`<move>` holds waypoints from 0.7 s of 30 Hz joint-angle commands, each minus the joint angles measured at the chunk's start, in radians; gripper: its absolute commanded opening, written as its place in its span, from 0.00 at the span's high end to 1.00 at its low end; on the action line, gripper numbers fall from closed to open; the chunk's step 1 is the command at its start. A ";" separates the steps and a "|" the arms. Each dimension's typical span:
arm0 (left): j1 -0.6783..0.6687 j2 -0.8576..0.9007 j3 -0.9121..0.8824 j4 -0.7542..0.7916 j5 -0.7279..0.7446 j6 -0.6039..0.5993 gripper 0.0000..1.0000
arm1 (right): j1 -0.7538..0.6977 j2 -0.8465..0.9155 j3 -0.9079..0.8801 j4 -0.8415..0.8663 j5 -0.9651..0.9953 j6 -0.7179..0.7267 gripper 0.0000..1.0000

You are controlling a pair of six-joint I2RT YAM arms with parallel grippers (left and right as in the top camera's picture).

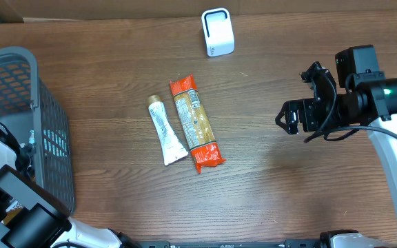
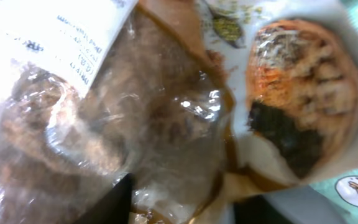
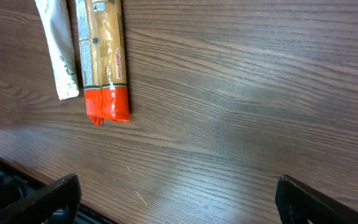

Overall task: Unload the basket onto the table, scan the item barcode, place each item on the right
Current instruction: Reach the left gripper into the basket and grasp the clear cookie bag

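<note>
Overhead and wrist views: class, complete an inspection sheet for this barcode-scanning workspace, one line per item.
Surface: wood-grain table.
Job's things: white scanner at the far edge; white tube and orange-ended packet lying side by side mid-table; grey basket at the left edge.
End effectors: right end effector open above bare wood; left end effector close over food packets, open or shut unclear.
Cables: black cable looped along the right arm.
Surroundings: brown board behind the table.
</note>
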 commanded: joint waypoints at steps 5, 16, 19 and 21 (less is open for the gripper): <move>-0.002 0.062 0.019 -0.049 -0.058 0.007 0.96 | 0.005 0.045 0.021 0.000 -0.002 0.003 0.00; -0.074 0.030 0.295 -0.268 -0.030 0.035 0.96 | 0.005 0.048 0.021 0.003 -0.002 0.003 0.00; -0.093 0.019 0.362 -0.306 -0.032 0.068 0.96 | 0.005 0.048 0.021 0.003 -0.002 0.003 0.00; -0.097 0.016 0.388 -0.319 -0.032 0.074 0.96 | 0.005 0.048 0.021 0.003 -0.002 0.003 0.00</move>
